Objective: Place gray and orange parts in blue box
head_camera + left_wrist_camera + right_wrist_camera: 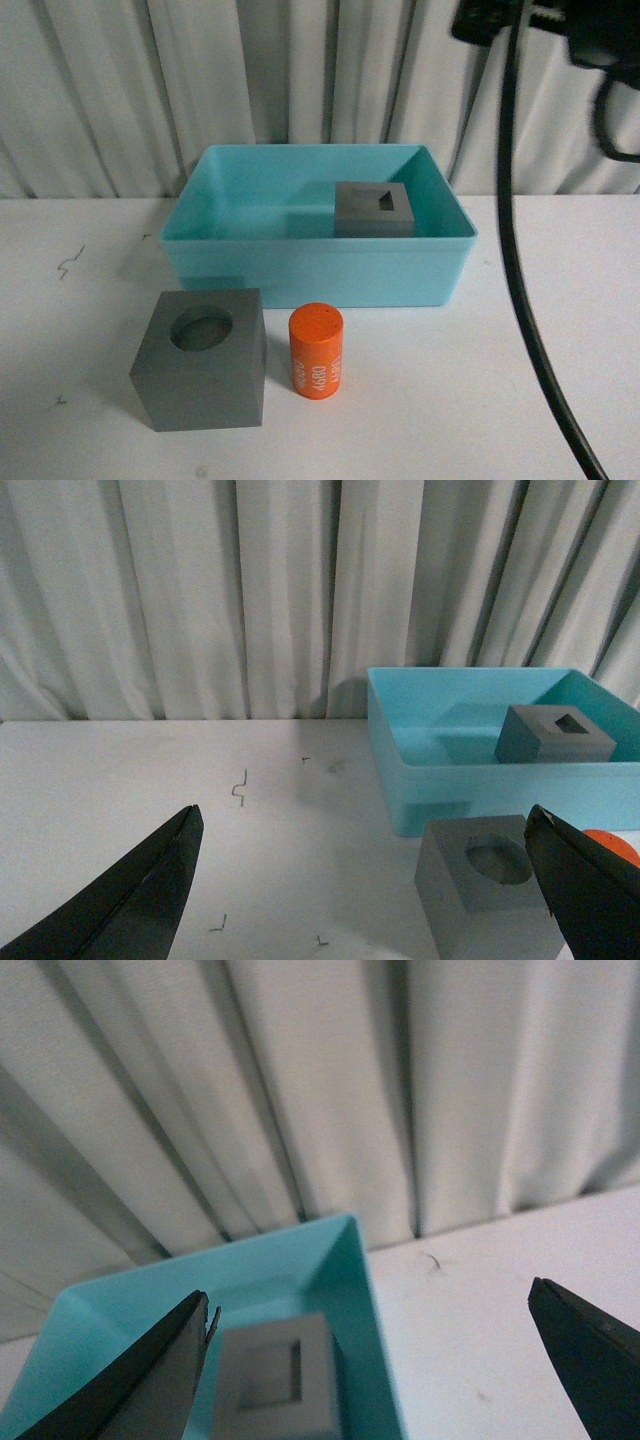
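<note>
The light-blue box (320, 268) stands at the table's back middle. Inside it, at the right, lies a gray cube with a square recess (375, 209). In front of the box a larger gray cube with a round recess (203, 357) rests on the table, and an orange cylinder with white digits (317, 350) stands just right of it. My left gripper (365, 825) is open, high over the table left of the round-recess cube (488, 888). My right gripper (370, 1305) is open, up above the box's right end (350, 1290) and the square-recess cube (275, 1378).
A white pleated curtain (250, 70) hangs behind the white table (80, 300). A black cable (520, 250) runs down the right side of the front view from dark gear at the top right. Small dark scuffs mark the tabletop (240, 782).
</note>
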Motion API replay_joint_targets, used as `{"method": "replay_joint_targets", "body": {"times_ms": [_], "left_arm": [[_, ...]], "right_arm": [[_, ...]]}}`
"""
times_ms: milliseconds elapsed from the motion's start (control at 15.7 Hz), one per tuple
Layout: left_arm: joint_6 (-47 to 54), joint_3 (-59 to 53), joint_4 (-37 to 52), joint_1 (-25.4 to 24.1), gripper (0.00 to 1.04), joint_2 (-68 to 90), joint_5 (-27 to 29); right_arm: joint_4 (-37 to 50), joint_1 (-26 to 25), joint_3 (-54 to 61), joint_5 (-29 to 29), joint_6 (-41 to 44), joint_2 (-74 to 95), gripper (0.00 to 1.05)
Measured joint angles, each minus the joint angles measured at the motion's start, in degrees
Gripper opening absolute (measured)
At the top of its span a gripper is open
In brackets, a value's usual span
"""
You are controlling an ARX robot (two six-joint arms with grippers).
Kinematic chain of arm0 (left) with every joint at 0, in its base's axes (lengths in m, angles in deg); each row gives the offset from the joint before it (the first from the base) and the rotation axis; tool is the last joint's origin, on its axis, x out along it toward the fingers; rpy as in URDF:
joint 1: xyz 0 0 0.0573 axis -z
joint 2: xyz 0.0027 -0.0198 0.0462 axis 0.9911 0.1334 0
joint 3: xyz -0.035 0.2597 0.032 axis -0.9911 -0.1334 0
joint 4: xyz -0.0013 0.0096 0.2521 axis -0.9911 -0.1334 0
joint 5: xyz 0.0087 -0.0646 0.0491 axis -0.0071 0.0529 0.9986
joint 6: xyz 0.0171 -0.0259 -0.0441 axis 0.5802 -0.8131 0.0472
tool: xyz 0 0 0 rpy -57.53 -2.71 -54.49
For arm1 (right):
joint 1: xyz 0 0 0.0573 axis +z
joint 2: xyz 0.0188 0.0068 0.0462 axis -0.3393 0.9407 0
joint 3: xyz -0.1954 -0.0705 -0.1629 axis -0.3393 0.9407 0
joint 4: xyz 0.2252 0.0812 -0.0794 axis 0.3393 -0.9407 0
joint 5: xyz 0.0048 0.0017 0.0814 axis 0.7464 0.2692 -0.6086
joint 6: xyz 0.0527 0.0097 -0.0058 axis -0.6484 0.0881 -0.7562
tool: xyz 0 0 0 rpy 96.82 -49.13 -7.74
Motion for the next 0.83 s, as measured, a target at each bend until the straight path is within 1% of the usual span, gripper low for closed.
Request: {"method": "replay_joint_targets", "body": {"times_ms": [64, 191, 255, 318, 382, 446, 509, 637, 764, 828], "left_arm": [[0.00, 0.00, 0.00, 0.00, 0.98, 0.00, 0.00], [0.00, 0.00, -0.02, 0.00, 0.98, 0.00, 0.00], [0.00, 0.00, -0.02, 0.00, 0.98, 0.00, 0.00], [0.02, 0.00, 0.00, 0.00, 0.98, 0.00, -0.02], [0.02, 0.00, 0.00, 0.00, 0.98, 0.00, -0.02], [0.00, 0.00, -0.09, 0.00, 0.98, -0.02, 0.02], [0.00, 0.00, -0.04, 0.00, 0.98, 0.00, 0.00], [0.00, 0.00, -0.02, 0.00, 0.98, 0.00, 0.00], [0.00, 0.00, -0.02, 0.00, 0.98, 0.00, 0.00], [0.00, 0.00, -0.02, 0.00, 0.98, 0.00, 0.00]], "right_arm": [[-3.13, -0.15, 7.82, 1.20, -2.32, -7.74, 0.98], [-7.39, 0.15, 18.16, 2.36, -5.40, -16.39, 0.98], [-7.65, 0.42, 21.62, 2.45, -6.36, -18.45, 0.98], [-6.29, 0.39, 22.08, 2.40, -6.58, -18.23, 0.98], [8.94, -0.31, 25.53, 1.36, -2.58, -16.79, 0.88], [18.64, -1.25, 30.58, -0.17, 4.22, -17.51, 0.77], [23.85, -2.43, 35.10, -0.87, 9.01, -19.37, 0.68], [28.50, -4.63, 39.69, -2.43, 13.90, -23.69, 0.52], [28.74, -6.71, 43.56, -4.35, 16.41, -28.83, 0.32], [27.76, -7.67, 46.34, -5.53, 16.90, -31.12, 0.19]]}}
